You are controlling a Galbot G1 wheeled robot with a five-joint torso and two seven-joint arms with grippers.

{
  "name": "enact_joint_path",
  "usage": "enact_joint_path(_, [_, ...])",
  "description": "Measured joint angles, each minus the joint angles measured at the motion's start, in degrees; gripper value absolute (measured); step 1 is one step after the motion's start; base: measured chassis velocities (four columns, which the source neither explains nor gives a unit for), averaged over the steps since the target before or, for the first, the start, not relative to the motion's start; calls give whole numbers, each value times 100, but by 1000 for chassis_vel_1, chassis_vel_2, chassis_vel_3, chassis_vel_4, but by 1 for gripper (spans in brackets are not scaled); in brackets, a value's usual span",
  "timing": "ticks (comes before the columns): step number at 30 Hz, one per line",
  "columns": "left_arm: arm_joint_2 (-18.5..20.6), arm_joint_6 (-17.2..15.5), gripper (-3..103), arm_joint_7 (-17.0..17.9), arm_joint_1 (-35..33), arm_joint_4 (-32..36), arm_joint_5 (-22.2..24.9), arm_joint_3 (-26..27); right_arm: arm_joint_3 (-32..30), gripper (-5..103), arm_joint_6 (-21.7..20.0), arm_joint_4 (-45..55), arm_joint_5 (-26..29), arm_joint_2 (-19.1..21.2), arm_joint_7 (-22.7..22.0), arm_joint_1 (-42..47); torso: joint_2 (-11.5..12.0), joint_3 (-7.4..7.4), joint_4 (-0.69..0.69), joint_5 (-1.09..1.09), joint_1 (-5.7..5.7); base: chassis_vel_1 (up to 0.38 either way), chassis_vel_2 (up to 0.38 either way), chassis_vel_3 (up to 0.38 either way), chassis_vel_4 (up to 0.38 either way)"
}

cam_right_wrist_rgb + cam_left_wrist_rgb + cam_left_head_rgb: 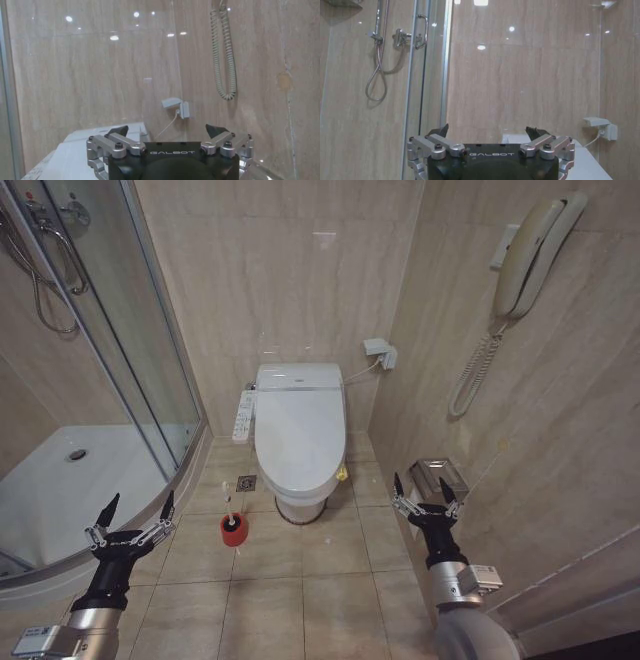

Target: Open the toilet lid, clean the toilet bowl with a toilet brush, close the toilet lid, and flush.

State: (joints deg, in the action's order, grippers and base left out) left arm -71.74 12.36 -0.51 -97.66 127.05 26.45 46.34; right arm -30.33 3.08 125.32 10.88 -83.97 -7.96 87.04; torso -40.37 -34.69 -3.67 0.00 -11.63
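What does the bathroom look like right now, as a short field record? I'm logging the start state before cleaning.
toilet lid: closed
toilet brush: standing in its red holder on the floor, on the robot's left of the toilet
left gripper: open, empty, low by the shower
right gripper: open, empty, near the right wall
wall phone: hung up on the right wall

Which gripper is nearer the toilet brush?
The left gripper: the toilet brush in its red cup stands on its side of the toilet; the right gripper is across.
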Motion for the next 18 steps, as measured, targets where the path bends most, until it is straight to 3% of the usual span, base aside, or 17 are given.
enact_joint_path(18, [0, 0, 100, 0, 0, 0, 0, 0, 0, 100, 0, 0, 0, 0, 0, 0, 0, 0, 0, 0, 0, 0, 0, 0, 0])
